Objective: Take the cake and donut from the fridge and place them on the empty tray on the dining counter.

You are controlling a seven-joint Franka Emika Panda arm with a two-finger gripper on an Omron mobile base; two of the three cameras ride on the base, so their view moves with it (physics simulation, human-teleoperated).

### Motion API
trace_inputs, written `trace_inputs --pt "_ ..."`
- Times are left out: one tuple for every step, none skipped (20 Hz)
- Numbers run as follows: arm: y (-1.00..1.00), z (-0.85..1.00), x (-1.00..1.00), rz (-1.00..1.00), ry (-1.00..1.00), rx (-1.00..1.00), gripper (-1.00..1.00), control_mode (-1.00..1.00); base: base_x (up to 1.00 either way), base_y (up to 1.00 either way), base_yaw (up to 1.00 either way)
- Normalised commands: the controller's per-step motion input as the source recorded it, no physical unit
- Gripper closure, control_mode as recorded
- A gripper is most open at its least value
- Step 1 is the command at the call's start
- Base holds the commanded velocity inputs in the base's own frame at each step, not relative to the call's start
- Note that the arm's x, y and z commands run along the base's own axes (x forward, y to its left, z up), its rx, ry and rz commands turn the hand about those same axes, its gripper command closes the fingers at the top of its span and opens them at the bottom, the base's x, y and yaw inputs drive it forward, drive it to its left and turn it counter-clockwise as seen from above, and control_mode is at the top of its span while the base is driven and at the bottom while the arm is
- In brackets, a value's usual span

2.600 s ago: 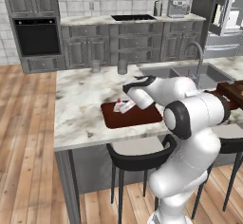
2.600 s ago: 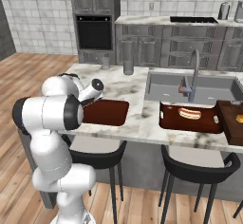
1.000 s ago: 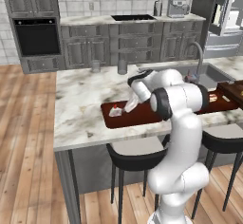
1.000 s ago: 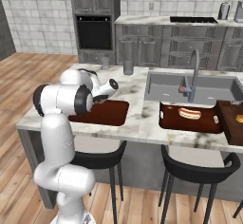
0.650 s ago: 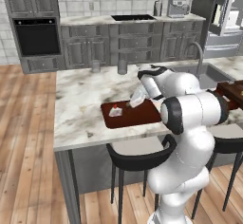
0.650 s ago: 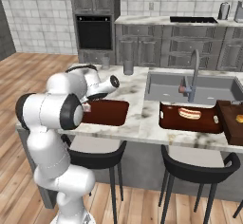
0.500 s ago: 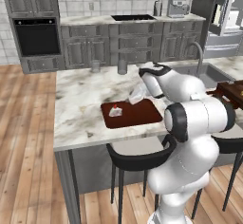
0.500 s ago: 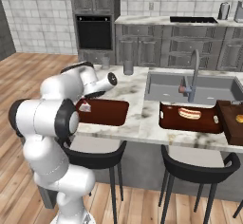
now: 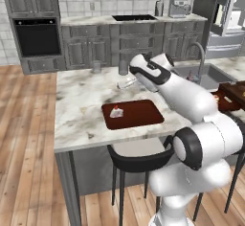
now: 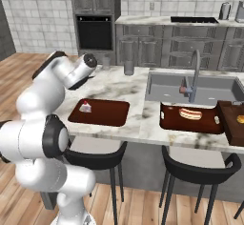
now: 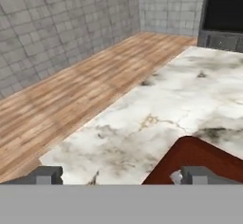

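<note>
The cake [image 9: 116, 112], a small white wedge with a red top, sits on the left part of the flat reddish-brown tray [image 9: 139, 115] on the marbled dining counter [image 9: 81, 100]. From the right, the cake [image 10: 85, 107] lies near the left end of the tray [image 10: 107, 113]. My gripper [image 9: 125, 83] hangs open and empty above the counter, just behind the tray, clear of the cake. In the hand view, its fingertips [image 11: 47, 174] stand wide apart over a tray corner [image 11: 204, 155]. The fridge [image 9: 228, 38] stands at the far right. The donut is partly in view at the far right.
A second tray with a hot dog [image 10: 190, 118] and a darker raised tray [image 10: 233, 120] lie in front of the sink [image 10: 190, 89] and faucet [image 10: 193, 71]. Two glasses [image 9: 123, 67] stand at the counter's far edge. Black stools [image 10: 95, 155] line the near side.
The gripper has let go of the cake, opened wide, and risen back from the tray toward the counter's far side. The cake stays put on the tray.
</note>
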Motion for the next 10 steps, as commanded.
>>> trace_inputs --pt "0.00 1.00 -0.40 -0.37 0.36 -0.03 -1.00 -1.00 0.00 0.00 0.00" --pt "0.00 1.00 -0.47 -0.37 0.37 -0.04 -1.00 -1.00 0.00 0.00 0.00" --pt "0.00 1.00 -0.56 -0.38 0.39 -0.05 -1.00 -1.00 0.00 0.00 0.00" --pt "-0.16 0.89 -0.63 -0.39 0.39 -0.06 -1.00 -1.00 0.00 0.00 0.00" --pt "-0.29 0.73 -0.67 -0.39 0.39 -0.09 -1.00 -1.00 0.00 0.00 0.00" --pt "-0.36 0.59 -0.72 -0.38 0.37 -0.13 -1.00 -1.00 0.00 0.00 0.00" --pt "-0.43 0.36 -0.89 -0.36 0.30 -0.17 -1.00 -1.00 0.00 0.00 0.00" --pt "-0.45 0.20 -0.98 -0.33 0.23 -0.20 -1.00 -1.00 0.00 0.00 0.00" --pt "-0.49 0.04 -1.00 -0.30 0.19 -0.19 -1.00 -1.00 0.00 0.00 0.00" --pt "-0.56 0.00 -1.00 -0.26 0.16 -0.17 -1.00 -1.00 0.00 0.00 0.00"
